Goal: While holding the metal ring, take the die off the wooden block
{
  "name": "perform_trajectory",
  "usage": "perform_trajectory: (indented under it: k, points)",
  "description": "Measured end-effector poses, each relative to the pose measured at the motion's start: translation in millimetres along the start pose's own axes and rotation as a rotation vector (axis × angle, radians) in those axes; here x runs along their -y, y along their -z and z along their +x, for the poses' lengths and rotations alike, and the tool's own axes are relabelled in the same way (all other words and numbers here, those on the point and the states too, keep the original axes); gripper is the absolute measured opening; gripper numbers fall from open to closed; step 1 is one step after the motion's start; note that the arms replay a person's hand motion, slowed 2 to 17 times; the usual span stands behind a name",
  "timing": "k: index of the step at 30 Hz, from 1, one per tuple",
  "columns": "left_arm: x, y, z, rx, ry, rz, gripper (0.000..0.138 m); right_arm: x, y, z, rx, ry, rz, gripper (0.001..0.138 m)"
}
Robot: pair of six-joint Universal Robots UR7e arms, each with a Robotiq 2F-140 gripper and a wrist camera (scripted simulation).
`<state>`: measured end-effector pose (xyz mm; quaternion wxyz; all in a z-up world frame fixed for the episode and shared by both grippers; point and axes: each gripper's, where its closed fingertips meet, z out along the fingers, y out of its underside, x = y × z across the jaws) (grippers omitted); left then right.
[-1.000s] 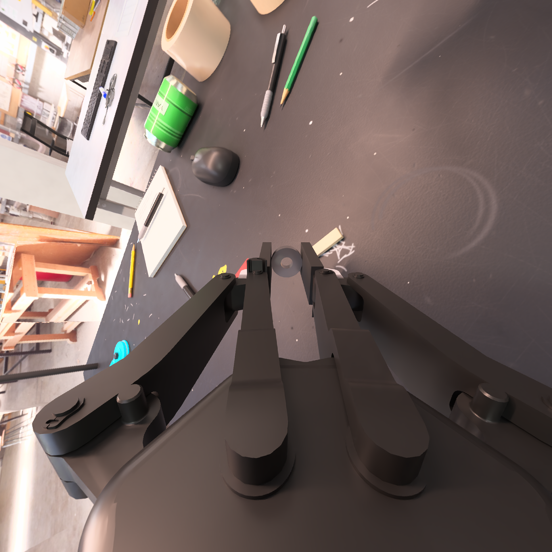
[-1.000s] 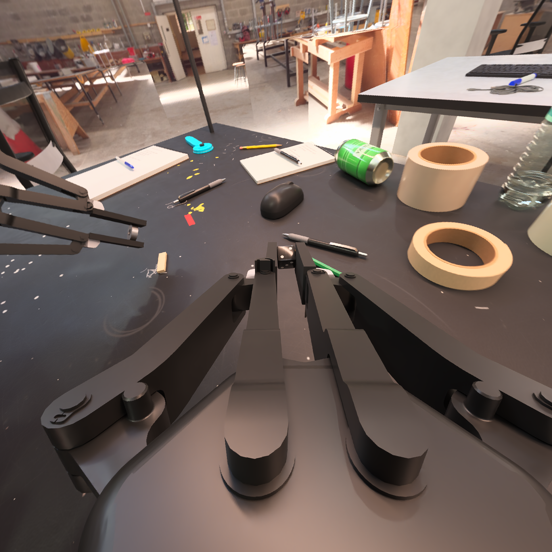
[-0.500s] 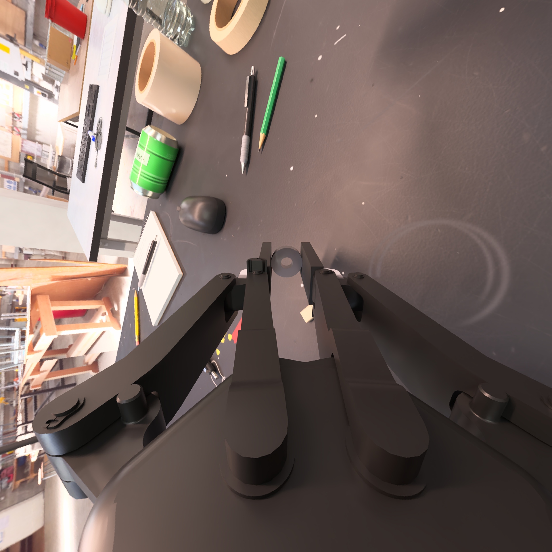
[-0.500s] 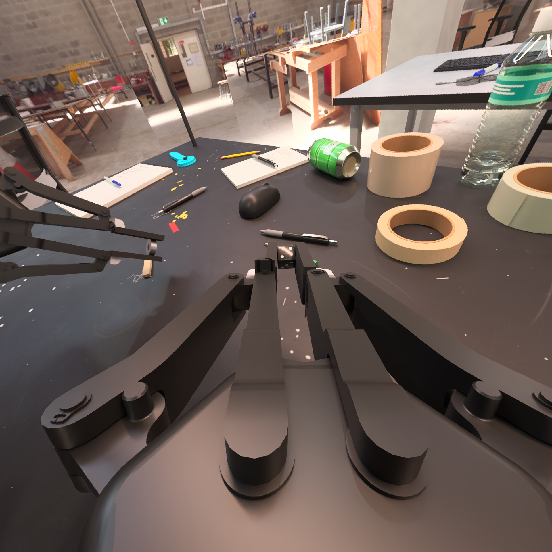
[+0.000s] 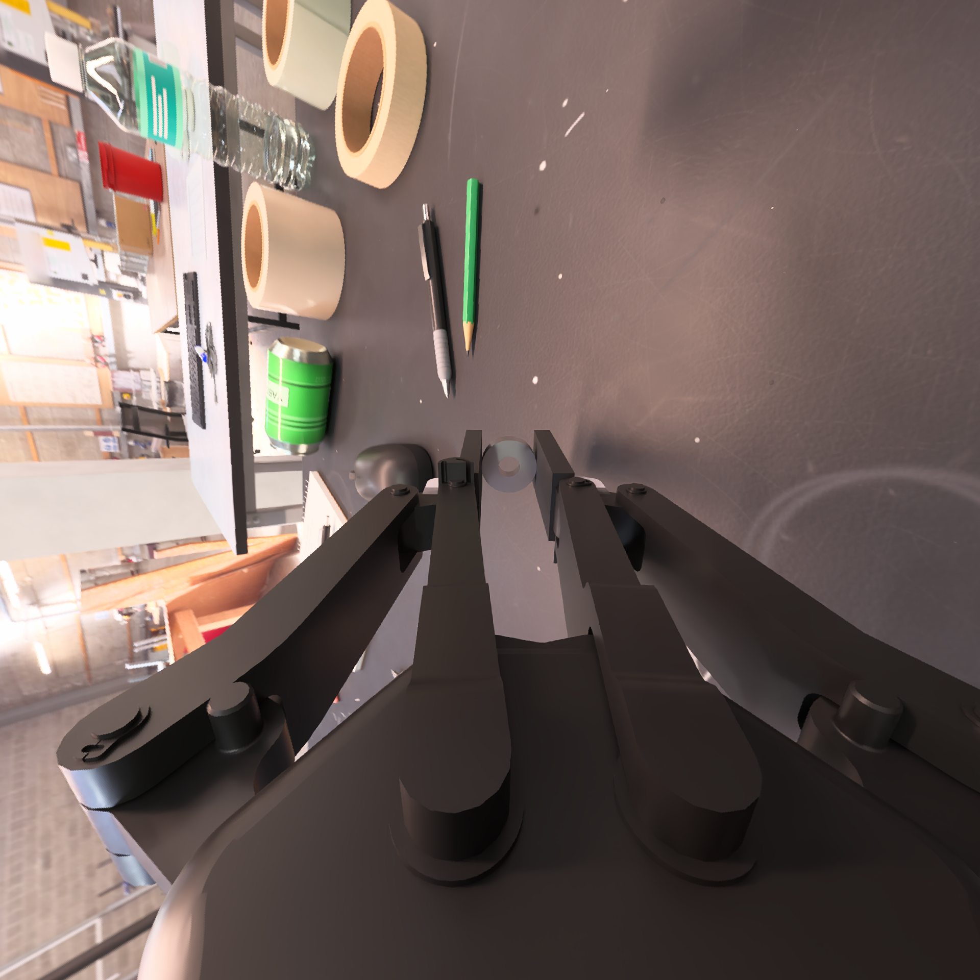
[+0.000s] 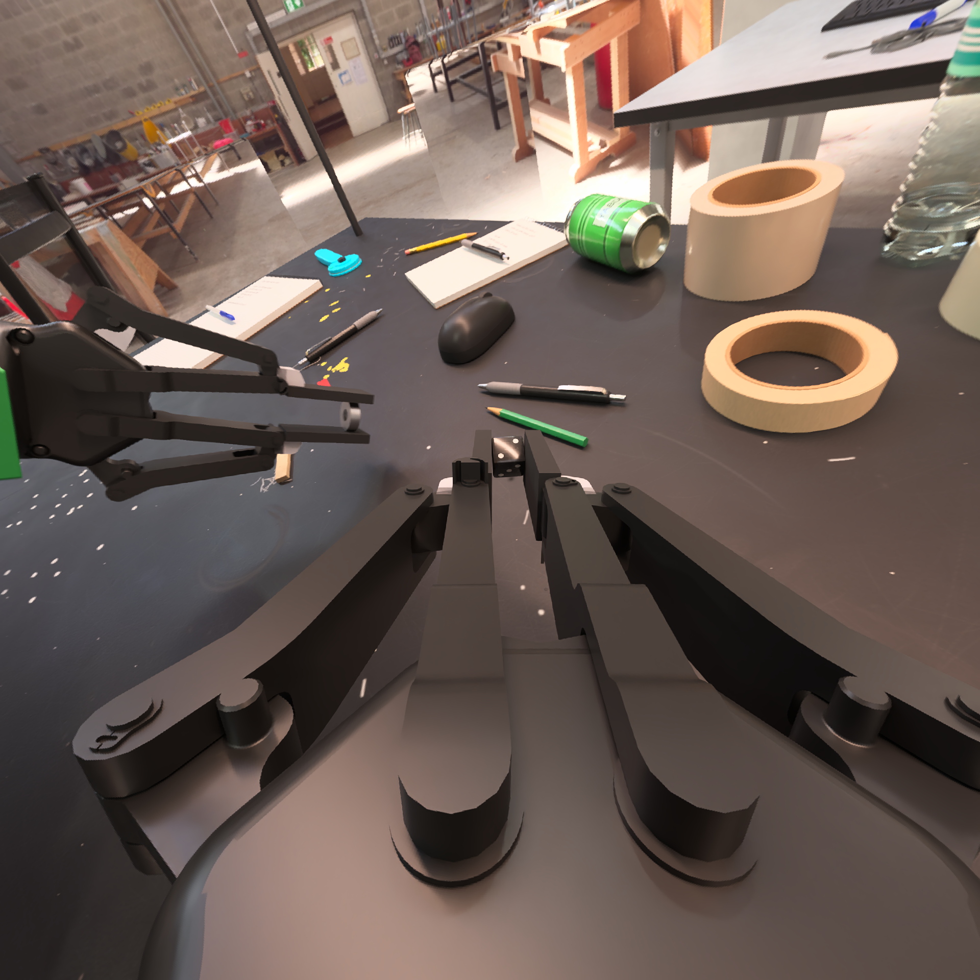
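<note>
Two pincers hang above a dark, cluttered desk, each already closed on its small prize. Largest among the clutter, rolls of masking tape lie at the far right beside a toppled green can, with a black mouse, notepads, a black pen and a green pencil scattered nearer the middle. Seen from the right wrist camera, the left pincer reaches in level from the left, its jaws clamped on the metal ring; its own camera shows the ring face-on between the fingertips, hole visible. Just below that pincer, the small pale wooden block lies on the desk with nothing on top of it. The right pincer grips the black die at its fingertips, white pips showing, held clear of the desk and just short of the pencil. The die sits well to the right of the block, with open desk between them, so the lift-off itself appears done. What remains, by this view, is setting the die down: the bare desk directly beneath and ahead of the right pincer is closer than anything by the block, and the left arm need only keep its hold on the ring.
</note>
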<state>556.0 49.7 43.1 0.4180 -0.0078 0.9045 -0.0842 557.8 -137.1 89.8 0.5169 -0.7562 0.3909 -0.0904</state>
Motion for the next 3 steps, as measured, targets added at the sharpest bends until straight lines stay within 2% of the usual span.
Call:
perform_trajectory:
  k: [3]
  points:
    - [9.3,-6.6,-2.1,0.015,-0.061,0.001,0.026,-4.3,-7.1,-6.6,0.019,-0.007,-0.027,0.017]
